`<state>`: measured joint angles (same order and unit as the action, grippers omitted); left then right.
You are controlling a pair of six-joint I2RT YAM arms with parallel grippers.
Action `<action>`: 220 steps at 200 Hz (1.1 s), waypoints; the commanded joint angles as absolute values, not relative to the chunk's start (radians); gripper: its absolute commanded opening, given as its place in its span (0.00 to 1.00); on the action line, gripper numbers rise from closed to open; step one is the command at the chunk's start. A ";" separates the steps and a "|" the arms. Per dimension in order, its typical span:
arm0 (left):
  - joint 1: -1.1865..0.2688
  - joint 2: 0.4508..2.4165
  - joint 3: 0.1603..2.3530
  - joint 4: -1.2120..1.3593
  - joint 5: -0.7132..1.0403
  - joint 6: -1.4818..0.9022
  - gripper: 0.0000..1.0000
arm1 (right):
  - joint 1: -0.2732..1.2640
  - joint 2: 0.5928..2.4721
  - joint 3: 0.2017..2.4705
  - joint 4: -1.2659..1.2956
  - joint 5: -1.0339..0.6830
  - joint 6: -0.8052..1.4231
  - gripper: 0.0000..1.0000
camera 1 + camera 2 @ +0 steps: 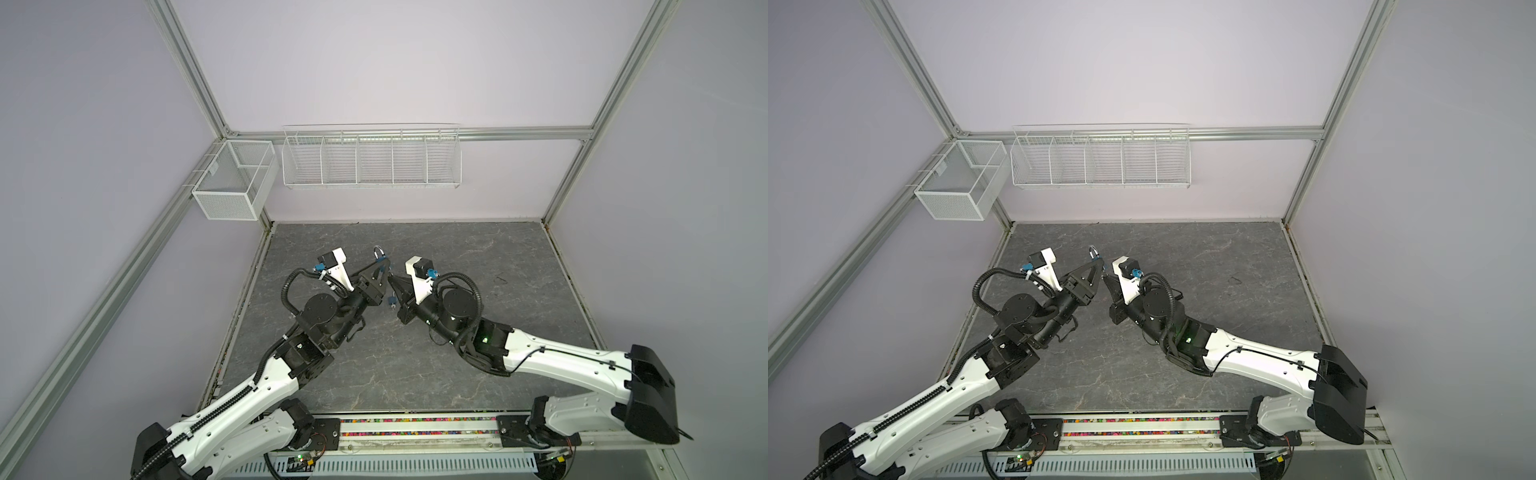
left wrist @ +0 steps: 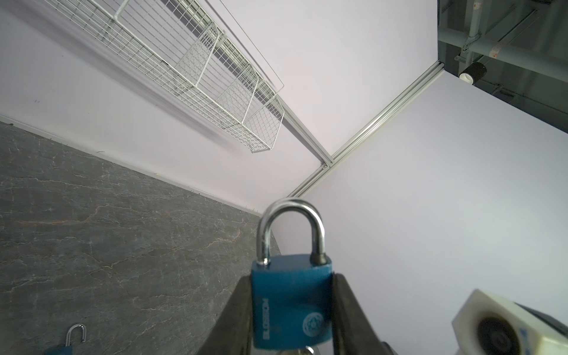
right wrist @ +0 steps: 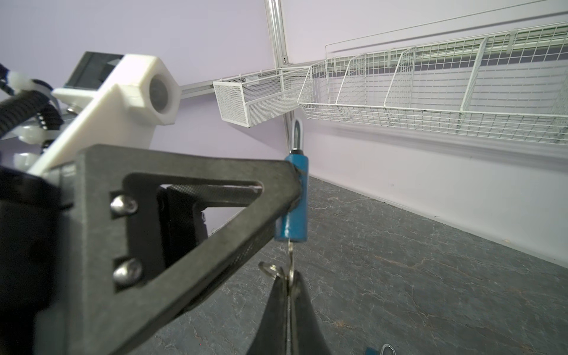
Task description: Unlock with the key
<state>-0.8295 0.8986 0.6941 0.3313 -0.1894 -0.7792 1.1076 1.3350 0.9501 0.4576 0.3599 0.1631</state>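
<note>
grey marbled tabletop [image 1: 457,374]. left gripper [image 1: 380,266] clamped on blue padlock [image 2: 291,304], shackle up. right gripper [image 3: 289,292] pinched tight on key [image 3: 290,256], blade entering padlock's base.

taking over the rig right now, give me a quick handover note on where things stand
Left gripper: jaws closed on the body of the blue padlock, held off the table with its shackle pointing up.
Right gripper: jaws shut on the key, whose blade is in the underside of the held padlock.
Done: padlock lifted, key inserted.
Left: turn the key. The shackle looks seated in the body, so it is not yet unlocked.
Also: a second blue padlock lies on the table with its shackle open.
</note>
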 commanded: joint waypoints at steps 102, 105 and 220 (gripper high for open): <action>-0.864 0.908 0.727 0.311 -0.221 -0.744 0.00 | 1.099 1.247 0.909 0.429 0.335 0.128 0.19; -0.862 0.908 0.726 0.317 -0.222 -0.744 0.00 | 1.098 1.239 0.900 0.428 0.334 0.129 0.21; -0.863 0.912 0.689 0.396 -0.252 -0.780 0.00 | 1.056 1.221 0.956 0.340 0.237 0.358 0.28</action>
